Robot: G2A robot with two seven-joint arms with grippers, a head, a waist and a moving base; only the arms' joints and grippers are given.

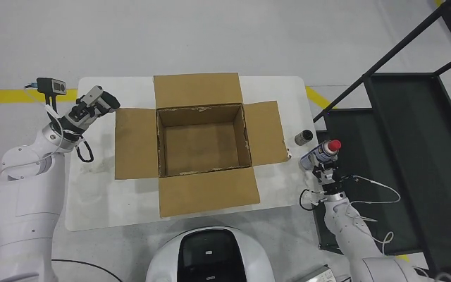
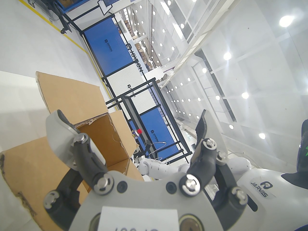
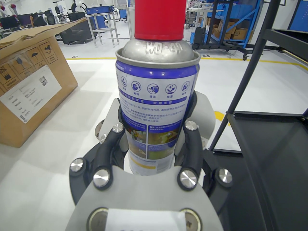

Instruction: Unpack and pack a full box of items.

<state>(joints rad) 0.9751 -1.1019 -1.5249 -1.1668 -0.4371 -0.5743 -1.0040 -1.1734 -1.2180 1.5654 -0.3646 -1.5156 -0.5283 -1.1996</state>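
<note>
Holds spray can upright in right hand at the table's right edge — red cap up, long axis vertical. Finds open box mid-table, leftward of that hand. Keeps left hand spread wide, gripping nothing — beside the opposite flap.

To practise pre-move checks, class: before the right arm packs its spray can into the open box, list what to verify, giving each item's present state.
1. Grip: ok, the right gripper is shut around the spray can.
2. The can's red cap is on: ok.
3. Flaps of the box open: ok, all four folded out.
4. Box interior free: ok, nothing seen inside.
5. The left gripper is clear of the opening: ok, open, beside the left flap.
6. Path past the dark cylinder: cannot tell; it lies on the table near the can and the right flap.
</note>
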